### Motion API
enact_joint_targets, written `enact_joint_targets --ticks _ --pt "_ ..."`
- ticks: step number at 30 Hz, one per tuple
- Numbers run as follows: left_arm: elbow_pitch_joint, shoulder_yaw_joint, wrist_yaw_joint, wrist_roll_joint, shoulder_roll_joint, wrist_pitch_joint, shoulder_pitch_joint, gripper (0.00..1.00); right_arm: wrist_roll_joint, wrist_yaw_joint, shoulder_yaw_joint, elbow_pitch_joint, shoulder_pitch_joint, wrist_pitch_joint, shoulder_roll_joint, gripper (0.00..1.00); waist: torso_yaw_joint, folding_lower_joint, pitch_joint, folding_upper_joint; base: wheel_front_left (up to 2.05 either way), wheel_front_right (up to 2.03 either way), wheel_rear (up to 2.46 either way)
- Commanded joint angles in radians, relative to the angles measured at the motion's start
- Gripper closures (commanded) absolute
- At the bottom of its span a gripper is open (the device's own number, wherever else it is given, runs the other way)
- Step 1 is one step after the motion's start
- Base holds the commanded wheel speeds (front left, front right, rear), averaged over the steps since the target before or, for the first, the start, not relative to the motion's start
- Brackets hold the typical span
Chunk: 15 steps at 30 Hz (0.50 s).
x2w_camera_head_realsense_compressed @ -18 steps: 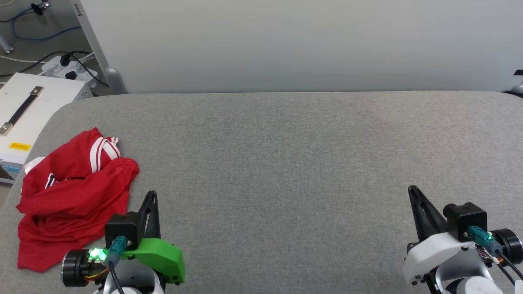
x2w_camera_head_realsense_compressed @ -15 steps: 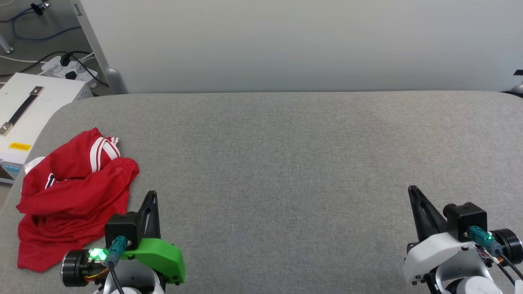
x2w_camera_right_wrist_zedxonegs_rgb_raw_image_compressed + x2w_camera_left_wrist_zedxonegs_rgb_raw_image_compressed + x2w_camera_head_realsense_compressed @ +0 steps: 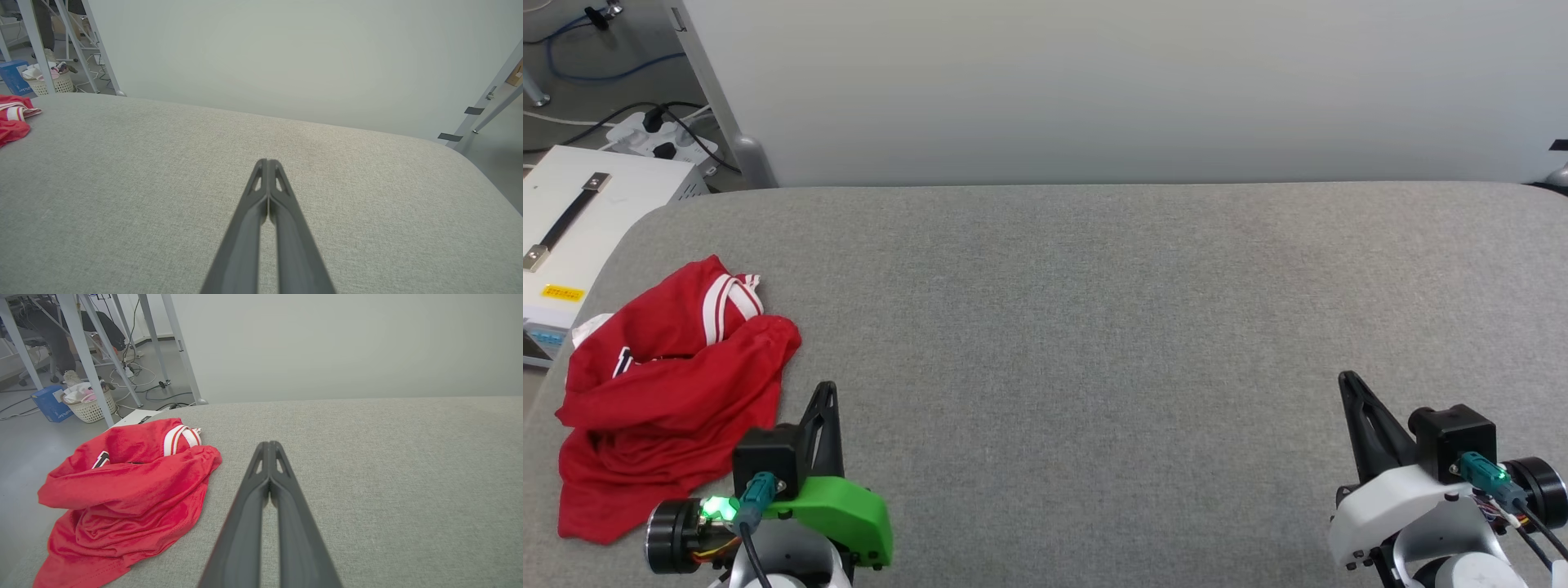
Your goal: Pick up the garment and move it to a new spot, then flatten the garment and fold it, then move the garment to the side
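The red jersey (image 3: 670, 392) lies bunched up by the left edge of the grey padded table (image 3: 1094, 327). Its long way runs front to back, with the striped trim at the far end. The left gripper (image 3: 827, 390), near it, and the right gripper (image 3: 1347, 382) are both pinched closed on nothing.

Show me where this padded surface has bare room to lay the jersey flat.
Bare: the grey padded surface from the garment rightward to its right edge, between the wall panel and the left pincer and right pincer. Crowded: the near left corner, where the garment lies crumpled beside the left pincer.
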Motion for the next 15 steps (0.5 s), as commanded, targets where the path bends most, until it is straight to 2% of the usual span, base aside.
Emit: enact_joint_targets --ticks 1,15 --pt "-0.002 0.001 0.002 0.01 -0.005 -0.001 -0.017 1.0 -0.009 -0.001 0.001 0.002 -0.016 0.003 0.0 1.0 0.0 0.0 0.0 -0.0001 0.0 0.0 0.0" --pt "-0.002 0.001 0.002 0.01 -0.005 -0.001 -0.017 1.0 -0.009 -0.001 0.001 0.002 -0.016 0.003 0.0 1.0 0.0 0.0 0.0 -0.0001 0.0 0.0 0.0"
